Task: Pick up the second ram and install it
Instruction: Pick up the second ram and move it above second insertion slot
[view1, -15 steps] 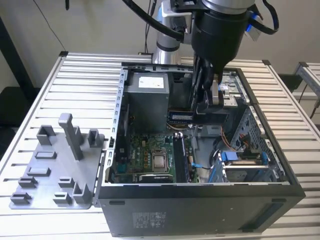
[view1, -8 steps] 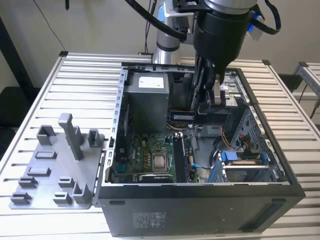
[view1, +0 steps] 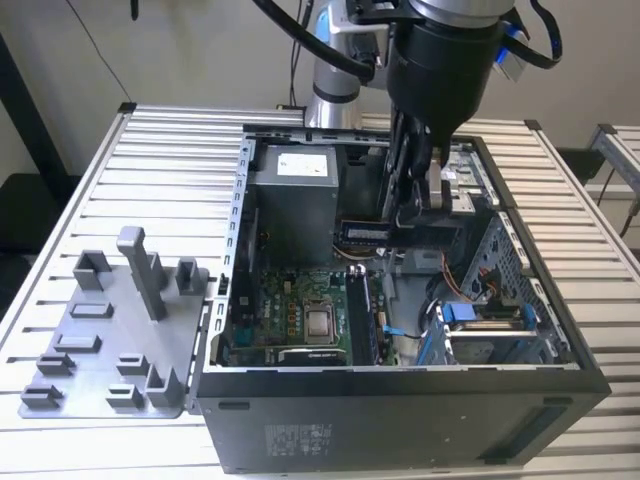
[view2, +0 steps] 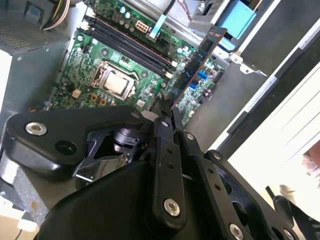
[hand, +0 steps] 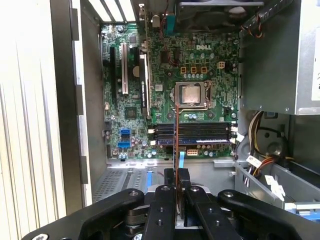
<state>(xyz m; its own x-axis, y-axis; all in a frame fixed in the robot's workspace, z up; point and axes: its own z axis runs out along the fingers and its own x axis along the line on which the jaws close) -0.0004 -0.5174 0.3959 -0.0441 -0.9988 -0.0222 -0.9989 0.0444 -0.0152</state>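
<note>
A slatted metal table (view1: 150, 150) before a pale wall bears a grey tray (view1: 95, 345) at the exterior view's left, then an open computer case (view1: 400, 420). Above its motherboard (view1: 300, 315), the gripper (view1: 405, 218) pinches the second ram (view1: 362, 232), roughly level, its long axis reaching toward the exterior view's left.

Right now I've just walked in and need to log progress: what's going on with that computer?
The arm's gripper is shut on the second ram and holds it in the air inside the open computer case. In the first wrist view the stick hangs edge-on above the motherboard's memory slots, not yet seated. The grey tray sits on the table at the exterior view's left of the case.
</note>
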